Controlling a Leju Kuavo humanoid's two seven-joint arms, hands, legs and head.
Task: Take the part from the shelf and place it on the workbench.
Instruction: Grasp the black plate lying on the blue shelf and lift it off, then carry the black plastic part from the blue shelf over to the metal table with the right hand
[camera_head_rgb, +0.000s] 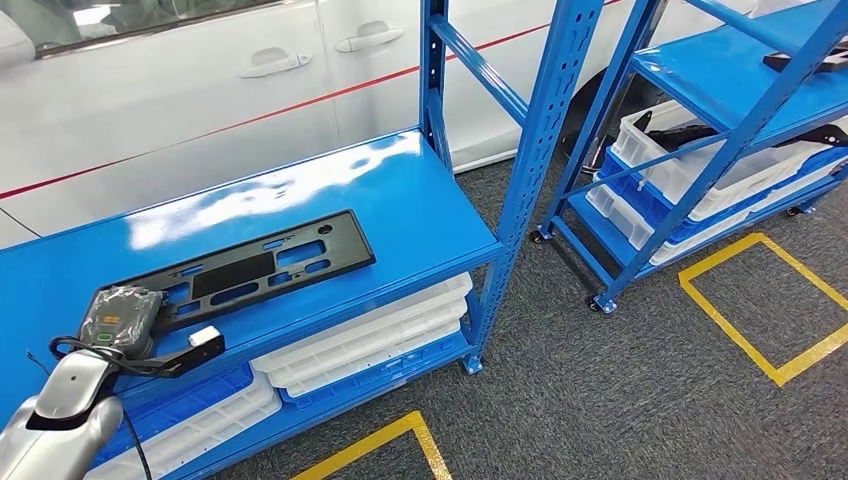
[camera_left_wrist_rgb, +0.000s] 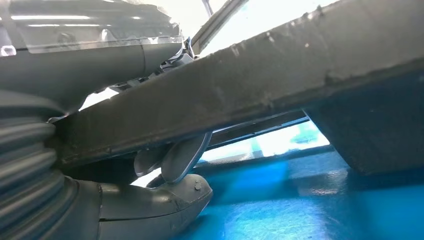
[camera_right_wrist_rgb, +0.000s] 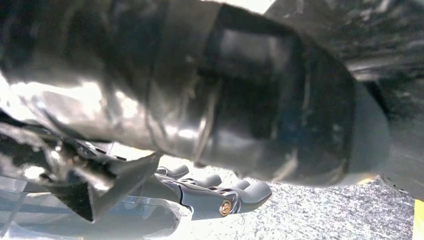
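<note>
The part (camera_head_rgb: 250, 265) is a long, flat black plate with several cut-outs, lying on the blue shelf (camera_head_rgb: 400, 190). My left hand (camera_head_rgb: 120, 318) sits over the plate's left end, the silver arm coming up from the lower left. In the left wrist view the plate's edge (camera_left_wrist_rgb: 280, 75) runs between the hand's upper side and the thumb (camera_left_wrist_rgb: 150, 205). Fingers (camera_left_wrist_rgb: 175, 155) curl under it, and a gap shows above the blue surface. My right hand (camera_right_wrist_rgb: 210, 192) hangs over grey carpet with dark fingers apart, holding nothing.
White trays (camera_head_rgb: 370, 335) are stacked on the level below the shelf. A blue upright post (camera_head_rgb: 535, 150) stands at the shelf's right end. Further right is a second blue rack with white bins (camera_head_rgb: 700, 160). Yellow floor markings (camera_head_rgb: 760, 310) lie on the carpet; a white car (camera_head_rgb: 200, 80) is behind.
</note>
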